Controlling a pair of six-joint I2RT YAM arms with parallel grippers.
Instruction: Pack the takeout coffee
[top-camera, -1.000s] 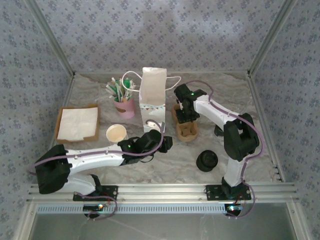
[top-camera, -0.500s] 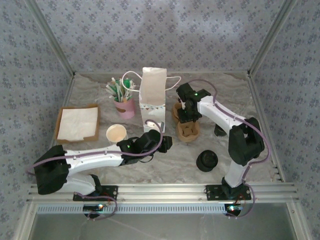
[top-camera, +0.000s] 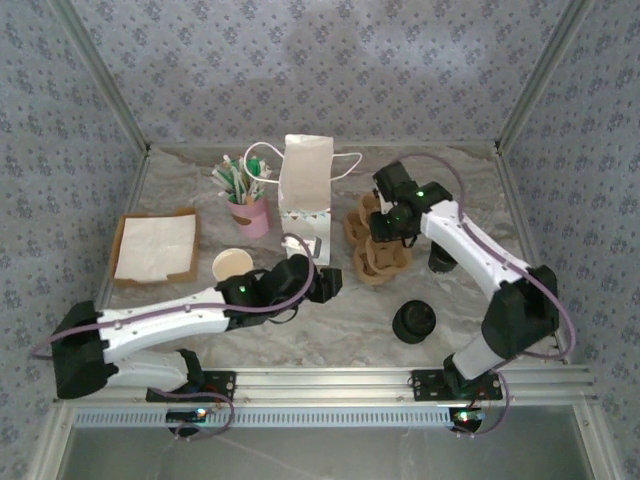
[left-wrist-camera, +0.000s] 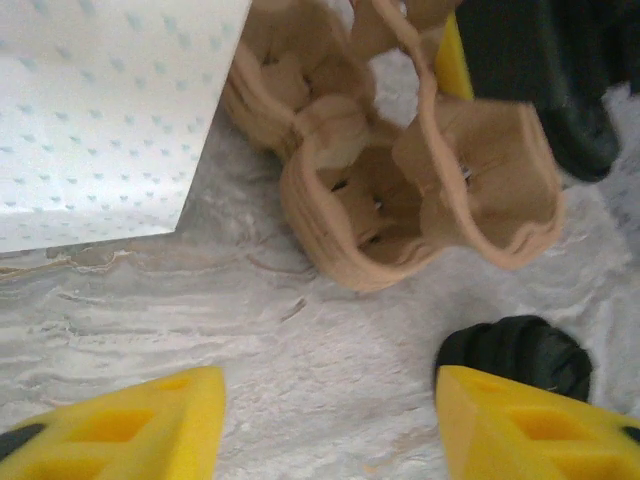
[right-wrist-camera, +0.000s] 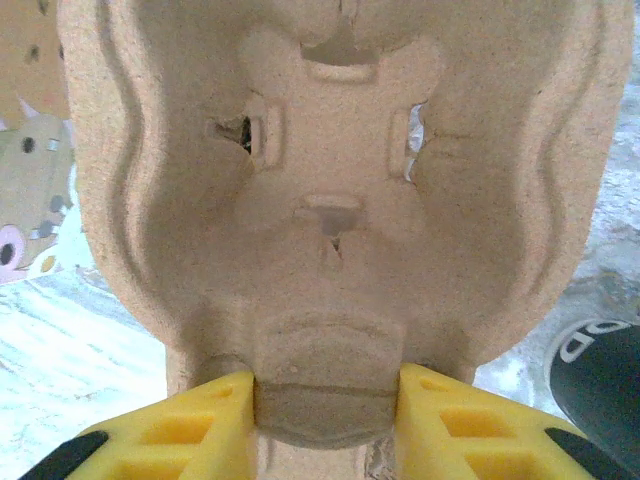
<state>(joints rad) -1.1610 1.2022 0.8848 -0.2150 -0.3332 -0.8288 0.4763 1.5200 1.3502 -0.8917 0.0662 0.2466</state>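
Left wrist: black lid (left-wrist-camera: 508, 352) partly behind jaws

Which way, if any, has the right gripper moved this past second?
Yes: the right gripper, clamping a brown pulp cup carrier, moved mainly upward, beside the white paper bag.

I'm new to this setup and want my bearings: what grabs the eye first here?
The tall white paper bag stands mid-table at the back, the pink cup of sticks on its left. Right of the bag, the right claw pinches a brown cardboard cup carrier by its middle ridge; the left claw hangs open near the bag's foot.
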